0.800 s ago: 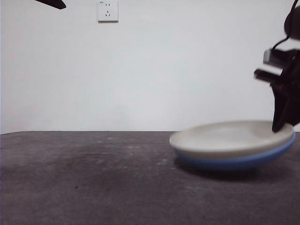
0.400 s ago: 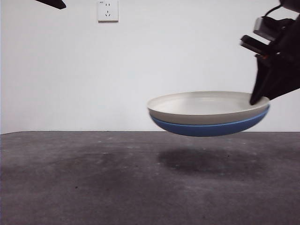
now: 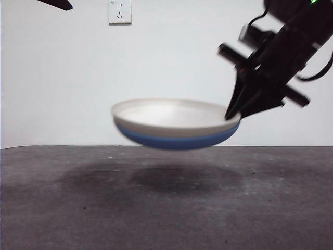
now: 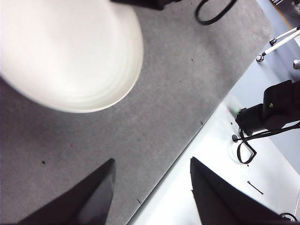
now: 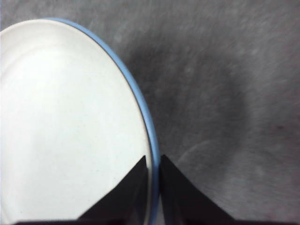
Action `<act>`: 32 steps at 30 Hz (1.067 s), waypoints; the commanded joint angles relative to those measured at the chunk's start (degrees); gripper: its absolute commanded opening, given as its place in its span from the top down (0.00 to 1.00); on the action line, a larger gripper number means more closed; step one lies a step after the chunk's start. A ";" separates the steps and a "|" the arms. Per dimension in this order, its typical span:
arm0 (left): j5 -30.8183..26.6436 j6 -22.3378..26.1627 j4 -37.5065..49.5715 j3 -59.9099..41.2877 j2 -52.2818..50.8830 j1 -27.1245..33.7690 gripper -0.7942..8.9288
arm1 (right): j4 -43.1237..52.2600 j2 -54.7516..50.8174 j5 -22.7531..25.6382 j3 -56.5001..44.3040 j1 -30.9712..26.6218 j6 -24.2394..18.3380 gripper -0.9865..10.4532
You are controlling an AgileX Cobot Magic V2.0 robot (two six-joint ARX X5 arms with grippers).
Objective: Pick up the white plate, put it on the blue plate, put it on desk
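Front view: right pincer (image 3: 232, 115) clamped on stacked white plate (image 3: 171, 117) and blue plate (image 3: 174, 140), above desk (image 3: 78, 208); left pincer (image 4: 151, 176) agape.

white plate (image 4: 65, 51): blurred, cut by frame edge | blue plate (image 3: 174, 139): mostly hidden beneath it

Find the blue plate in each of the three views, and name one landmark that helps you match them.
Front view: blue plate held in the air under the white plate.
Left wrist view: hidden beneath the white plate.
Right wrist view: thin blue rim, pinched by the right gripper.
Shared landmark: the white plate.
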 commanded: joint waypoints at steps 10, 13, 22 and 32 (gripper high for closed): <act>0.28 1.09 0.46 0.74 0.31 -0.33 0.66 | 3.89 11.56 2.29 5.33 2.54 4.04 0.90; 0.28 1.11 0.46 0.74 0.31 -0.33 0.66 | 4.09 13.64 2.29 5.75 2.54 4.09 0.90; 0.28 1.11 0.63 0.74 0.31 -0.31 0.66 | 4.00 16.76 2.56 5.75 2.86 4.46 0.90; 0.28 1.11 0.59 0.74 0.31 -0.31 0.66 | 2.80 16.48 2.56 5.75 3.58 4.46 0.69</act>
